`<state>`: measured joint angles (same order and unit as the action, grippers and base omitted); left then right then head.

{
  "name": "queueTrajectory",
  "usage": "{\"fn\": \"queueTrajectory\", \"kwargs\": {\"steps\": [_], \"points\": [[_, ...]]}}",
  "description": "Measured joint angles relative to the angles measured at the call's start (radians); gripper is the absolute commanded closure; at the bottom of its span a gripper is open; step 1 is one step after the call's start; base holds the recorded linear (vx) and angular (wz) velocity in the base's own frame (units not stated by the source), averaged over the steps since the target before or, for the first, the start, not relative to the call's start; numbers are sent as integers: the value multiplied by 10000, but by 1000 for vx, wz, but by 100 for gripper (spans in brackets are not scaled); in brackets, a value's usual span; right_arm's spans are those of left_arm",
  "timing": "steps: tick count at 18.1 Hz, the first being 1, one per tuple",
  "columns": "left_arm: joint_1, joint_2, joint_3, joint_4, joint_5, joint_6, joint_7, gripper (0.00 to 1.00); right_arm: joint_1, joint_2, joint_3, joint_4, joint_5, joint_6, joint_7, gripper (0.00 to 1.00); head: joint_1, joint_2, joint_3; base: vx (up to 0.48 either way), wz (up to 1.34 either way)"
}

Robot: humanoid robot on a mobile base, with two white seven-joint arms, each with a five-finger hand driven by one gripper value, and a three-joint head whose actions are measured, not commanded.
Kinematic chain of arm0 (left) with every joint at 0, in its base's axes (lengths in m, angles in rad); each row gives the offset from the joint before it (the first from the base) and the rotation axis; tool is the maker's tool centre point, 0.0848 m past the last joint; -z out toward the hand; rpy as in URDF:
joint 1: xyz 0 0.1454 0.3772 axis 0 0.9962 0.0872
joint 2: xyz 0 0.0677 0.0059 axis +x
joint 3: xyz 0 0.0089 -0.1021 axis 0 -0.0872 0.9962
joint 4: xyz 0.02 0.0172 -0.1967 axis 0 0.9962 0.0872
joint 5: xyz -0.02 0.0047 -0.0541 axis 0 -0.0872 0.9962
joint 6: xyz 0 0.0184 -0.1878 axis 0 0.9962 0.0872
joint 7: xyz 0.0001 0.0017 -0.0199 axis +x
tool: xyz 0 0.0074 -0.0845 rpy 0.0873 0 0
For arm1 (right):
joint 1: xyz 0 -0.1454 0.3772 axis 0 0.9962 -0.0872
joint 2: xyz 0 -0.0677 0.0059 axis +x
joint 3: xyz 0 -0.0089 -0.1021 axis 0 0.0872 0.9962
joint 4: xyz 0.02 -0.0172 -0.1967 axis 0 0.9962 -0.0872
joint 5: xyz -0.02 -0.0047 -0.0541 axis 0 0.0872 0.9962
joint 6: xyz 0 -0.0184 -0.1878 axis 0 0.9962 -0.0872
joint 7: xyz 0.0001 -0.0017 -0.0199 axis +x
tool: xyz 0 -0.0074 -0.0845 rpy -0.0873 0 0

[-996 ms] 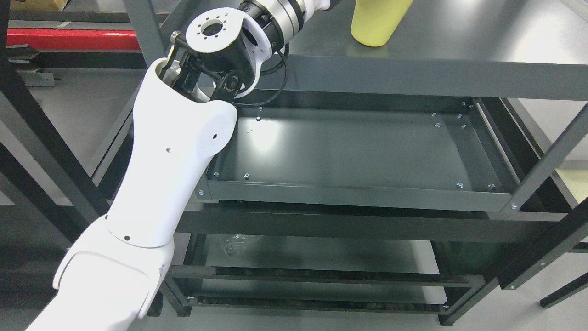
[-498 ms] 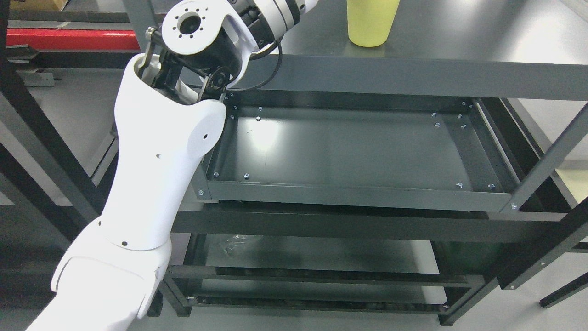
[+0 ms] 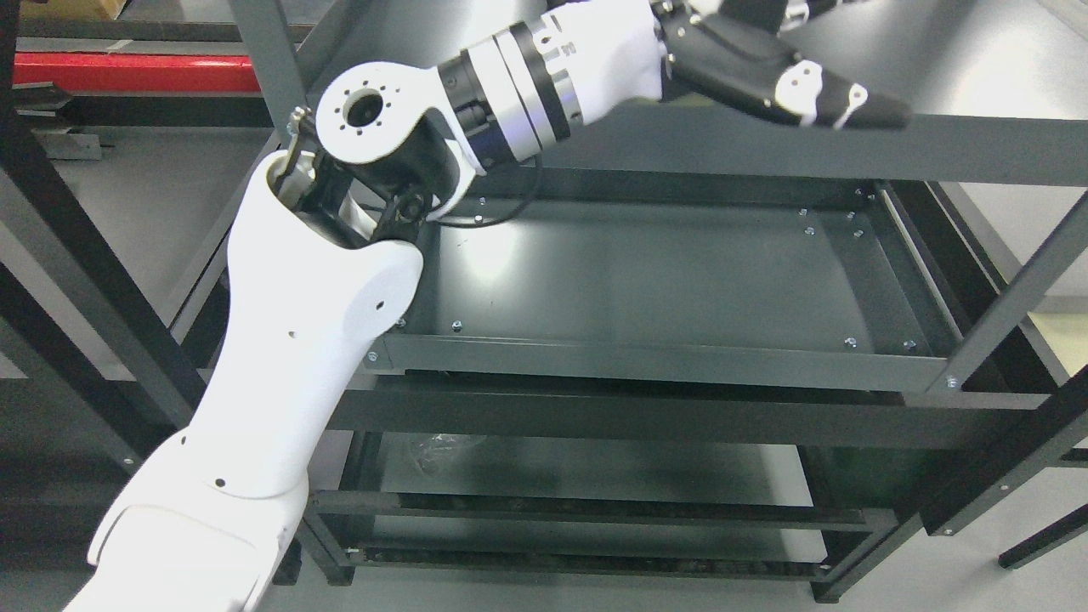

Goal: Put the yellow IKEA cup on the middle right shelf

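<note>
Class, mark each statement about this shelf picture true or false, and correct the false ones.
1. The left arm comes in from the lower left. True.
2. A yellow cup stands in the middle tray. False: no cup shows in it.
3. The left hand is up at the top shelf. True.
4. The right arm reaches into the tray. False: no right arm is in view.
5. A red bar lies at the upper left. True.
</note>
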<state>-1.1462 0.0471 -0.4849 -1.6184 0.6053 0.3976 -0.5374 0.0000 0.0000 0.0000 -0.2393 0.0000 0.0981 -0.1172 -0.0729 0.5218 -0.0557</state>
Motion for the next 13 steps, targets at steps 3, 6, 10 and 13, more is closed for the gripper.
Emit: {"fn": "queueTrajectory", "kwargs": {"steps": [3,6,10,13], "points": [[866,112,-778,-224,351,-66,-40,2,0,0,0,0,0,-11,-1,1,0,0,0,0,0],[1991,175,-1435,-346,271,-221,-16,2,0,0,0,0,0,-25,0,1,0,0,0,0,0],[3625,39,-1754,-34,-1020,-1632,280,2,0,0,0,0,0,-37,-1,1,0,0,0,0,0],[4597,-79,-1356,337,-2080,-2204,1160,2,0,0,0,0,0,-41,-1,1,0,0,0,0,0]]}}
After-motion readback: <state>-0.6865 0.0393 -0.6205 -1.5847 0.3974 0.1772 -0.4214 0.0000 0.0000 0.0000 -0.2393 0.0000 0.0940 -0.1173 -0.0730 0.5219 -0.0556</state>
